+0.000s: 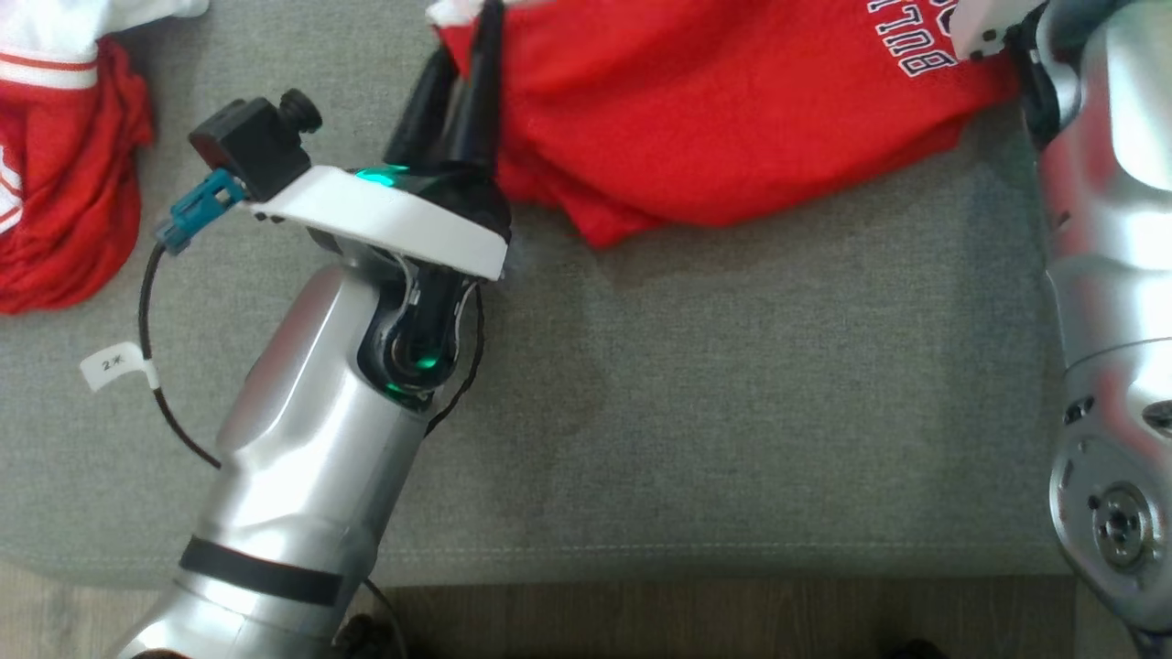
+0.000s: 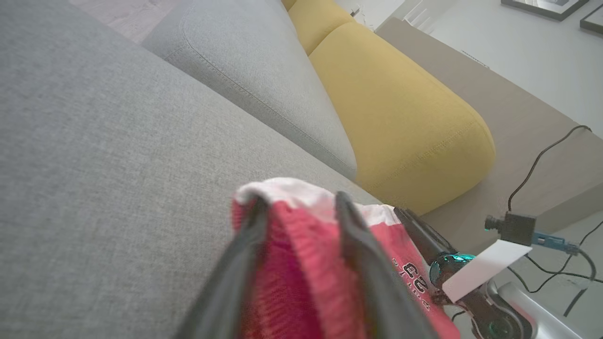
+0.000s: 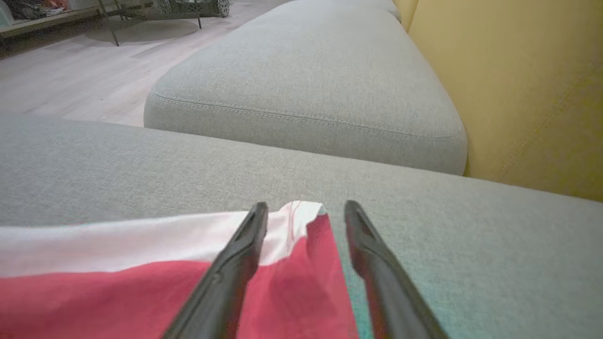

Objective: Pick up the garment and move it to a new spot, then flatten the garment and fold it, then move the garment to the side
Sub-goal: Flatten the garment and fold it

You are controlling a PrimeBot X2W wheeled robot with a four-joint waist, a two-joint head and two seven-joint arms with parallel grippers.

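The red garment (image 1: 714, 119), with a white hem and white lettering, lies bunched along the far side of the grey sofa seat (image 1: 732, 384). My left gripper (image 1: 469, 32) points at its left end. In the left wrist view the left gripper (image 2: 300, 202) is open, its fingers apart with the garment (image 2: 292, 263) and its white hem bulging between them. My right gripper (image 3: 306, 205) is open, and the garment's corner (image 3: 301, 263) stands up puckered between its fingers. My right arm (image 1: 1108, 275) runs up the right edge.
A second red and white garment (image 1: 55, 183) lies crumpled at the seat's left. Yellow back cushions (image 2: 400, 117) stand behind, and another grey seat cushion (image 3: 306, 84) adjoins. The seat's front edge meets wooden floor (image 1: 732, 613). A black cable (image 2: 541, 160) hangs nearby.
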